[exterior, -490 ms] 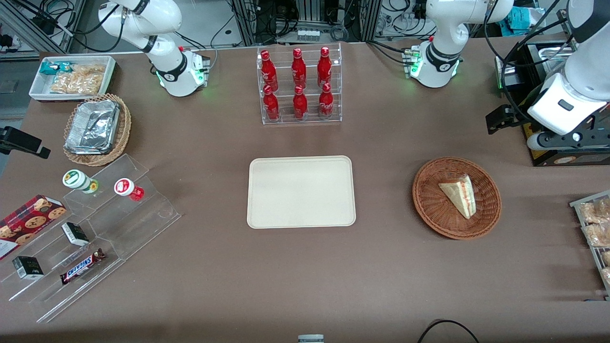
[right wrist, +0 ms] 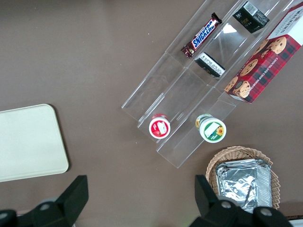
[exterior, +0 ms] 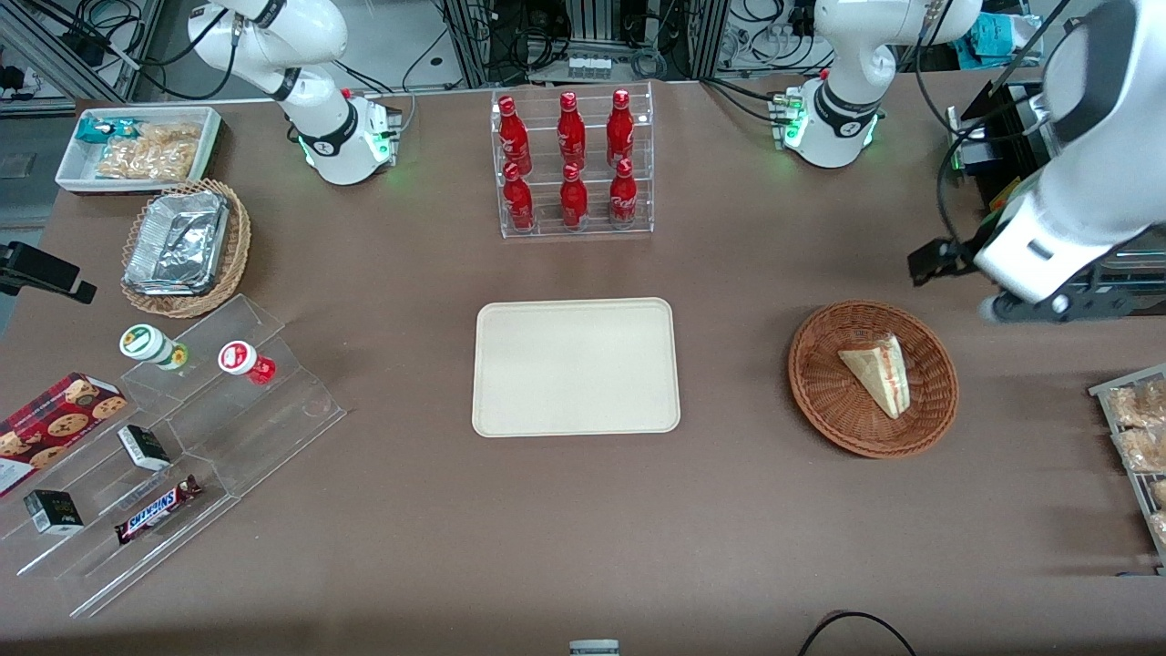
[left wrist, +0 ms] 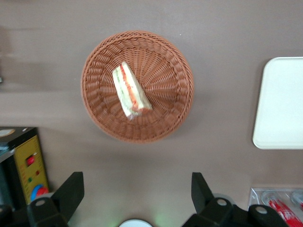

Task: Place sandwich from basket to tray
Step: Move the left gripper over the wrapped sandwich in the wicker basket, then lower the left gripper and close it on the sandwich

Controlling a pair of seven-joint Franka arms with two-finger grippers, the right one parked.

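The sandwich [exterior: 879, 372] [left wrist: 130, 91], a pale wedge with red and green stripes, lies in the round reddish-brown basket [exterior: 820, 401] [left wrist: 175, 118]. The cream tray [exterior: 576, 366] [left wrist: 281, 104] lies flat mid-table with nothing on it, beside the basket toward the parked arm's end. My left gripper [exterior: 1025, 308] [left wrist: 136, 189] hangs above the table, a little farther from the front camera than the basket and toward the working arm's end. It is open wide, and only bare table shows between its fingers [left wrist: 71, 189].
A black box with a yellow panel [left wrist: 28, 161] stands close beside the gripper. A wire tray of snacks [exterior: 1134, 428] sits at the working arm's table edge. A rack of red bottles [exterior: 572, 164] stands farther back than the tray. Acrylic shelves [exterior: 182, 437] lie toward the parked arm's end.
The left arm has swung lower and nearer to the basket. The sandwich, basket and tray have not moved.
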